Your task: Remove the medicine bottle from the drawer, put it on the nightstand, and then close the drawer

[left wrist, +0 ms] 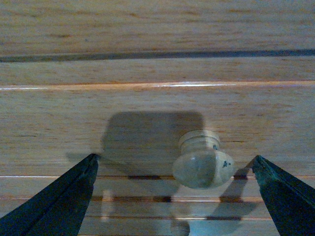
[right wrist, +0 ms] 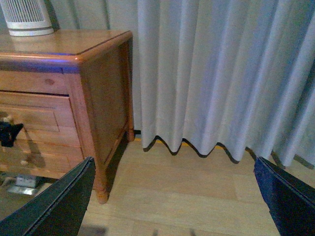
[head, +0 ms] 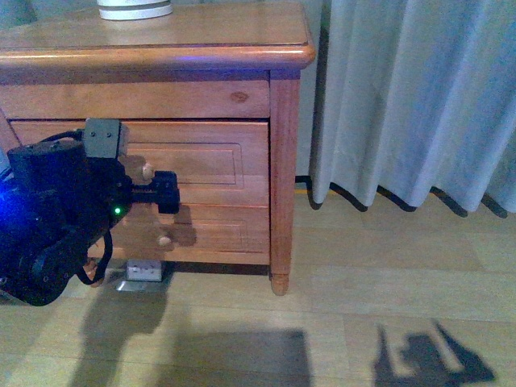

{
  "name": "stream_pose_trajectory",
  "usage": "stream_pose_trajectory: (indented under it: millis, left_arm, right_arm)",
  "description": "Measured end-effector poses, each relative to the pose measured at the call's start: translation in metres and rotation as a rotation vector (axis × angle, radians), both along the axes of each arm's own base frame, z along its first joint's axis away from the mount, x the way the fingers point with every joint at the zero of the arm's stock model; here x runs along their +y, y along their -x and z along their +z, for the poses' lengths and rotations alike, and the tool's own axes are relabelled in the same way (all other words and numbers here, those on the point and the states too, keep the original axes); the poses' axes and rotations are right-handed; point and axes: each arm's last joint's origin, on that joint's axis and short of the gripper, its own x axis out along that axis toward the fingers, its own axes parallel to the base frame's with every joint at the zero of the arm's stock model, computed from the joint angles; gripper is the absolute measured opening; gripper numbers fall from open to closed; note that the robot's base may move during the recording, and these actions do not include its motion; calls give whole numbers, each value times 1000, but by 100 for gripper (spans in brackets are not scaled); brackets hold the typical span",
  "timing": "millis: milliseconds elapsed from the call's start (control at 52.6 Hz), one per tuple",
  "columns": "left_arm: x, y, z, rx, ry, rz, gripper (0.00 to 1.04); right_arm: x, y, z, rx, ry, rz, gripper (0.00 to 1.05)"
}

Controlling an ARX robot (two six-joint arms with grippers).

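The nightstand (head: 284,161) stands at the left, and its upper drawer (head: 218,157) looks shut. The medicine bottle is hidden. My left gripper (head: 167,193) is open right in front of the drawer, close to its round knob (head: 147,171). In the left wrist view the knob (left wrist: 202,161) lies between the spread dark fingers (left wrist: 74,196), nearer the right-hand one, and neither finger touches it. My right gripper (right wrist: 172,162) hangs open over the wooden floor, to the right of the nightstand (right wrist: 106,83), with nothing in it.
A white slatted device (head: 135,8) stands on the nightstand top. The lower drawer's knob (head: 164,240) sits below the left gripper. A grey curtain (head: 419,97) hangs to the right down to the floor. A small socket box (head: 143,272) lies under the nightstand.
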Motion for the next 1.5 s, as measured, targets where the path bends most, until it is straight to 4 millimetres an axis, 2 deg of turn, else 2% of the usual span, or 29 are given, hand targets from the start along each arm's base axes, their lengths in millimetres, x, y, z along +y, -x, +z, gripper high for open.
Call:
stream_pose_trajectory:
  millis: [95, 190, 285, 380, 570, 685, 818, 837, 856, 951, 1293, 1388, 1502]
  left_arm:
    - [0, 1, 5, -8, 4, -1, 90]
    - [-1, 1, 9, -12, 8, -2, 90]
    - [-1, 2, 11, -13, 18, -4, 76]
    - [-1, 2, 11, -4, 20, -6, 79]
    - [-4, 3, 10, 22, 27, -22, 78]
    - [-10, 6, 7, 42, 31, -50, 82]
    - [-15, 9, 5, 48, 31, -59, 76]
    - [-15, 9, 5, 44, 33, -51, 70]
    - [-15, 9, 5, 44, 34, -50, 69]
    - [-13, 9, 5, 42, 35, -44, 72]
    - [-4, 6, 7, 35, 26, -15, 70]
    - [-2, 6, 7, 33, 22, -9, 63]
    - [0, 5, 9, 27, 20, -9, 46]
  right_arm:
    - [0, 0, 0, 0, 0, 0, 98]
    - [0, 0, 0, 0, 0, 0, 98]
    - [0, 0, 0, 0, 0, 0, 98]
    - [0, 0, 0, 0, 0, 0, 98]
    - [0, 0, 0, 0, 0, 0, 98]
    - [0, 0, 0, 0, 0, 0, 98]
    - [0, 0, 0, 0, 0, 0, 98]
    - [0, 0, 0, 0, 0, 0, 98]
    - [0, 0, 0, 0, 0, 0, 98]
    - [0, 0, 0, 0, 0, 0, 98]
    - [0, 0, 0, 0, 0, 0, 98]
    - [0, 0, 0, 0, 0, 0, 98]
    - [0, 0, 0, 0, 0, 0, 98]
